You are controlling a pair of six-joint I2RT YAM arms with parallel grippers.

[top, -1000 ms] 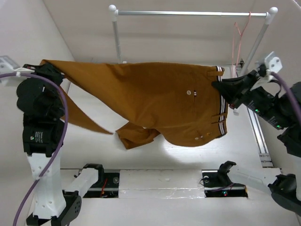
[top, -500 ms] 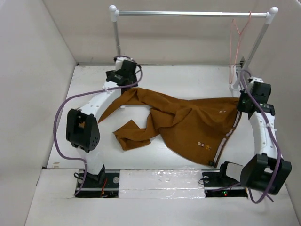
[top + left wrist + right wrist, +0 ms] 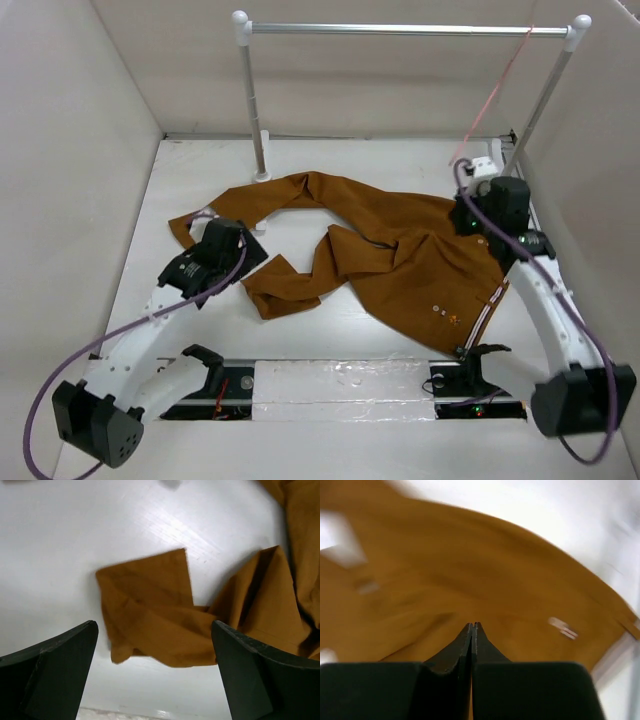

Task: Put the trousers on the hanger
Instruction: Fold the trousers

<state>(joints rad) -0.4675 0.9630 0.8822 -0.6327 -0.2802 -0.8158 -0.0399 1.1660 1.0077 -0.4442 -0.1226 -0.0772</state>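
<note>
The rust-brown trousers (image 3: 400, 250) lie crumpled on the white table, waistband toward the front right, legs running left. My left gripper (image 3: 238, 250) hovers open over the left side. In its wrist view a folded leg end (image 3: 150, 600) lies between and beyond the wide-apart fingers of the left gripper (image 3: 154, 625), untouched. My right gripper (image 3: 466, 218) is over the waist area. Its jaws are pressed together in the wrist view, the right gripper (image 3: 471, 625) holding nothing that I can see, blurred trousers (image 3: 445, 570) beneath. The thin pink hanger (image 3: 495, 95) slants from the rail down toward the right wrist.
A silver rail (image 3: 400, 29) on two white posts (image 3: 250, 100) spans the back of the table. White walls enclose the left, back and right sides. The arm bases sit on a track at the near edge (image 3: 340, 385).
The trousers, held stretched in the air a second ago, now lie on the table. My left gripper opened, let go and came down toward the front. The hanger swung from vertical to a slant.
</note>
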